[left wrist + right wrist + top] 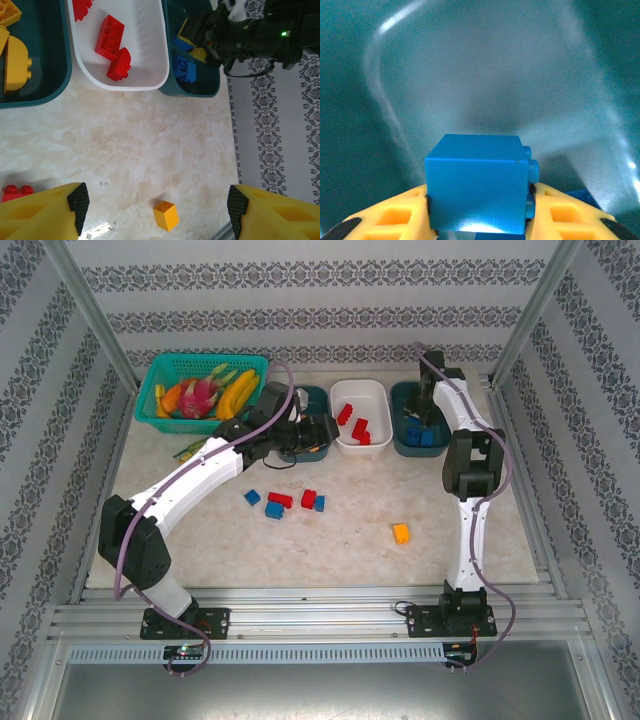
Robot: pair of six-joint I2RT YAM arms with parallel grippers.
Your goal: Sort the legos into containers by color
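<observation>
My right gripper (481,212) is shut on a blue lego (477,180) and hangs inside the right dark teal container (485,75). From above, that gripper (428,423) is over the same container (403,430), which holds blue legos (184,67). The white container (372,393) holds red legos (110,34). The left teal container (45,75) holds yellow legos (16,64). My left gripper (318,430) hovers by it, open and with nothing in it (156,210). An orange lego (401,533) lies alone on the table. Blue legos (274,510) and red legos (308,498) lie mid-table.
A turquoise mesh basket (160,375) of toy fruit stands at the back left. A green packet (190,450) lies beside the left arm. Patterned walls and metal posts close in the table, and an aluminium rail (320,620) runs along the near edge.
</observation>
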